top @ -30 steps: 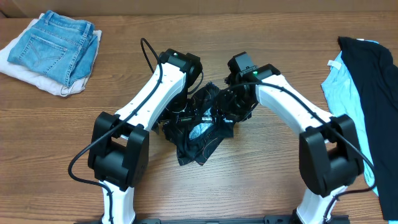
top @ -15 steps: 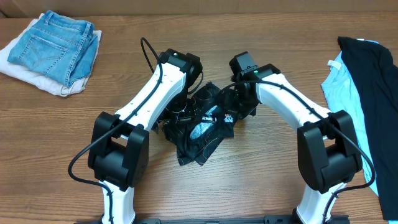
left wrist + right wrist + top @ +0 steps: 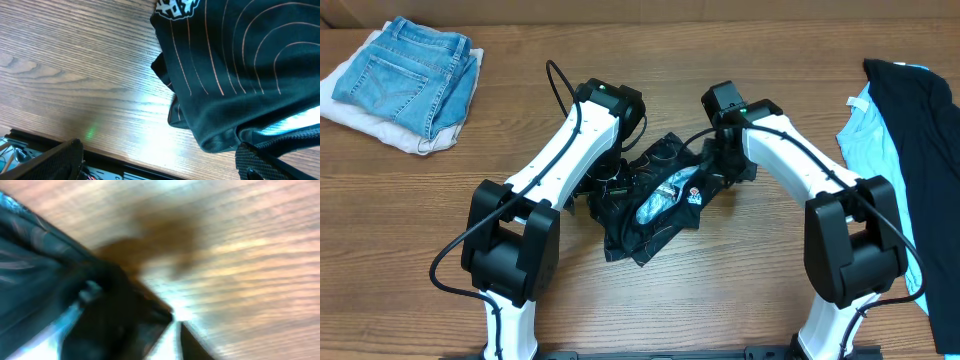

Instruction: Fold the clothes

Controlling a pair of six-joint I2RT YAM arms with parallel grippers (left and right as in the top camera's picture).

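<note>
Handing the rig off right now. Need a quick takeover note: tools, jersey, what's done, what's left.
Left tool: open, fingers wide apart, low over the table at the jersey's edge, gripping nothing.
Right tool: at the jersey's right side. Its wrist view is blurred, so I cannot tell whether it is gripping.
Jersey: a crumpled heap mid-table between the arms.
Done: no fold visible.
Left: spread it flat, then fold.
Jeans and black garment lie at the table's far sides, apart from both arms.
</note>
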